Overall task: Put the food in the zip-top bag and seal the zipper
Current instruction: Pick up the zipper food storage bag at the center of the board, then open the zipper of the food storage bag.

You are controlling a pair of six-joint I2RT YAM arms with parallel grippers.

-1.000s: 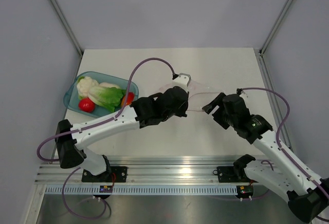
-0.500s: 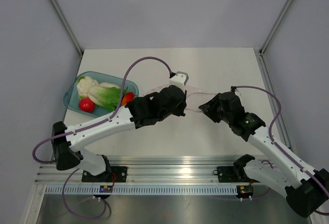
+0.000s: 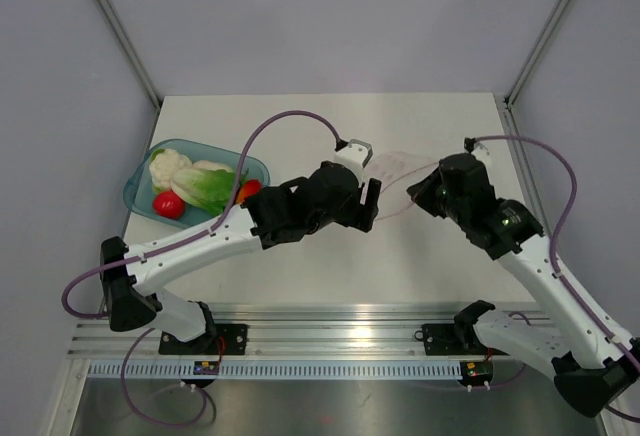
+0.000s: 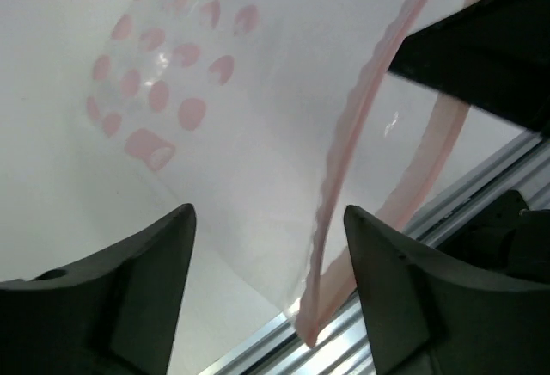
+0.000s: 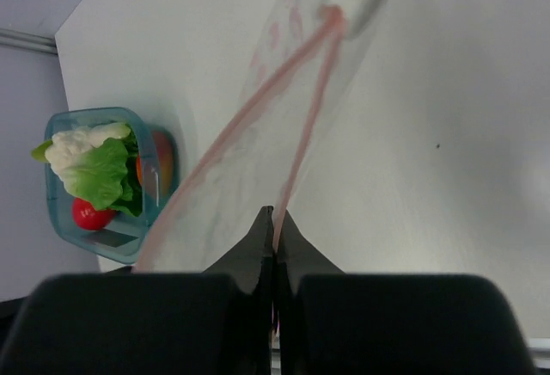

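My right gripper (image 5: 273,224) is pressed together, pinching the pink zipper (image 5: 302,126) of the clear zip-top bag (image 3: 397,169). The bag's mouth gapes open between my two grippers, over the white table (image 3: 440,121). My left gripper (image 4: 268,276) has its fingers spread wide, right by the bag. The food (image 3: 203,186) sits in the teal bowl (image 3: 135,188) on my left, well apart from the bag.

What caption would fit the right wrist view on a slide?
Right gripper pinches the zipper of the zip-top bag; food sits in bowl.
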